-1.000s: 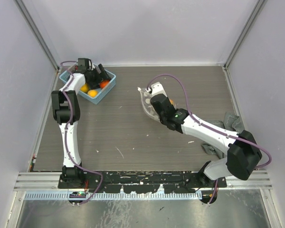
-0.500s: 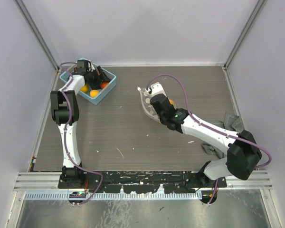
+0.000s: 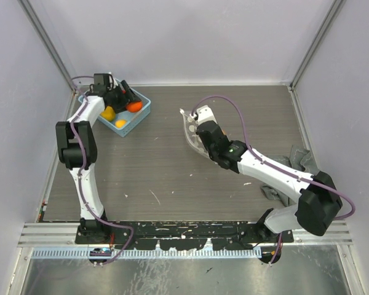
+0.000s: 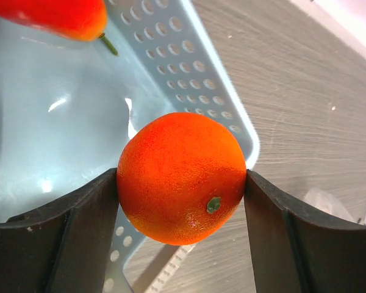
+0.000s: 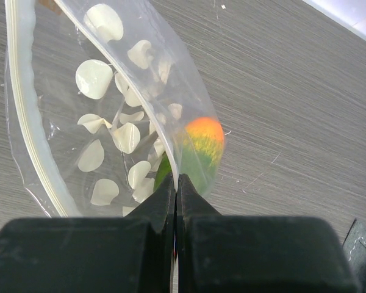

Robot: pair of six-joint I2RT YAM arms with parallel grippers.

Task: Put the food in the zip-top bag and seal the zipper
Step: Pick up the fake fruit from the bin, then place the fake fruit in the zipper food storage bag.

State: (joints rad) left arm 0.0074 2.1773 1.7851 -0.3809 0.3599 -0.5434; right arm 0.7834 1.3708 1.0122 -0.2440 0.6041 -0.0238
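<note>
My left gripper (image 3: 130, 102) is shut on an orange toy fruit (image 4: 182, 177) and holds it over the right rim of the light-blue basket (image 4: 189, 58). A red fruit (image 4: 55, 15) lies in the basket; yellow fruits (image 3: 108, 114) show there in the top view. My right gripper (image 5: 176, 183) is shut on the edge of the clear zip-top bag (image 5: 107, 110), holding its mouth up at the table's middle (image 3: 190, 130). A green and orange fruit (image 5: 198, 152) sits inside the bag. The zipper strip (image 5: 21, 104) runs along the bag's left edge.
The basket (image 3: 138, 114) stands at the back left corner near the wall. A grey cloth (image 3: 298, 161) lies at the right by the right arm. Brown tabletop lies between the basket and the bag.
My left gripper has risen out of the basket with the orange fruit and turned toward the basket's right rim. The right gripper and bag have hardly moved.
</note>
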